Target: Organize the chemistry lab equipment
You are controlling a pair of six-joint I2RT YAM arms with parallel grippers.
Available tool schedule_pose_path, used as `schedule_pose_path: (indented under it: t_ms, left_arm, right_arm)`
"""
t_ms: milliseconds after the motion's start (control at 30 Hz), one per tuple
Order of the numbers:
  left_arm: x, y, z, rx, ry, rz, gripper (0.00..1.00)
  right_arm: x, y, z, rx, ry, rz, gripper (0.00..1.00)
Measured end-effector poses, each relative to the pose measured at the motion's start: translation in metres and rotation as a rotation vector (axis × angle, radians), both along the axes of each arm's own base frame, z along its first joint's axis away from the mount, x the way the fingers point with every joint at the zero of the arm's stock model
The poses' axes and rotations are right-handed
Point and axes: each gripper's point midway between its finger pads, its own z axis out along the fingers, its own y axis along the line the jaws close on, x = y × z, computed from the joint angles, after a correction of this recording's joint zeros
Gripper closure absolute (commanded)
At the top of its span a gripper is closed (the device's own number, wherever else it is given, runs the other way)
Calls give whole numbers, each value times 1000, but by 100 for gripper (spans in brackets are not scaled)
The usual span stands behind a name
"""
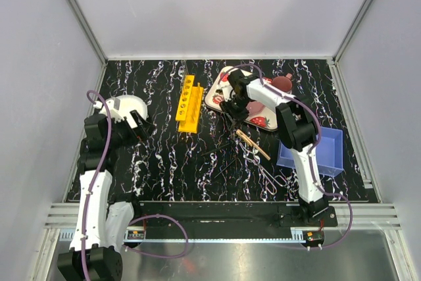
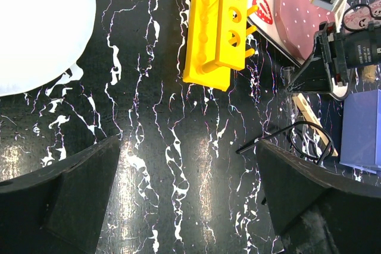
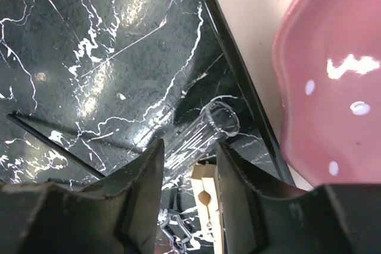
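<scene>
On the black, white-veined marble bench (image 1: 164, 162), the right gripper (image 3: 187, 147) is down beside the near edge of the cream strawberry-print tray (image 3: 250, 16). Its two dark fingers (image 3: 143, 176) stand either side of a clear glass tube (image 3: 208, 126). The jaws are about half closed, with the pads still closing on the tube. The tube lies flat on the bench, and its open mouth points toward the tray rim. The pink dotted plate (image 3: 333, 87) sits on that tray. Just beside the tube, on the near side, is the end of a tan wooden clamp (image 3: 205, 191), and a thin black rod (image 3: 47, 138) lies on the marble to its left. From above, the clamp lies slanted in the middle of the bench, with the silvery scissor-handled forceps (image 1: 268, 177) closer to the arm bases. A blue plastic bin (image 1: 314, 153) stands on the right of them. The yellow holed plastic rack (image 1: 189, 103) lies left of the tray, apart from it, with no tube seen in its holes. The left gripper (image 2: 187, 147) hovers over bare marble near the rack. Its jaws are spread wide and hold nothing, and a white rounded object (image 2: 36, 28) lies to its left.
</scene>
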Motion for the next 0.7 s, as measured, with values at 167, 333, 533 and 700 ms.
schedule_pose_path:
  t_ms: [167, 333, 533, 700]
  left_arm:
    - [0, 0, 0, 0, -1, 0, 1]
    - [0, 0, 0, 0, 0, 0, 1]
    - [-1, -8, 2, -31, -10, -38, 1]
    - [-1, -33, -1, -204, -14, -112, 1]
  right_arm:
    - [-3, 6, -4, -15, 4, 13, 67]
    - [-5, 20, -5, -16, -3, 41, 76]
    - [-5, 42, 1, 43, -2, 84, 79]
    - [-4, 57, 22, 140, -17, 145, 80]
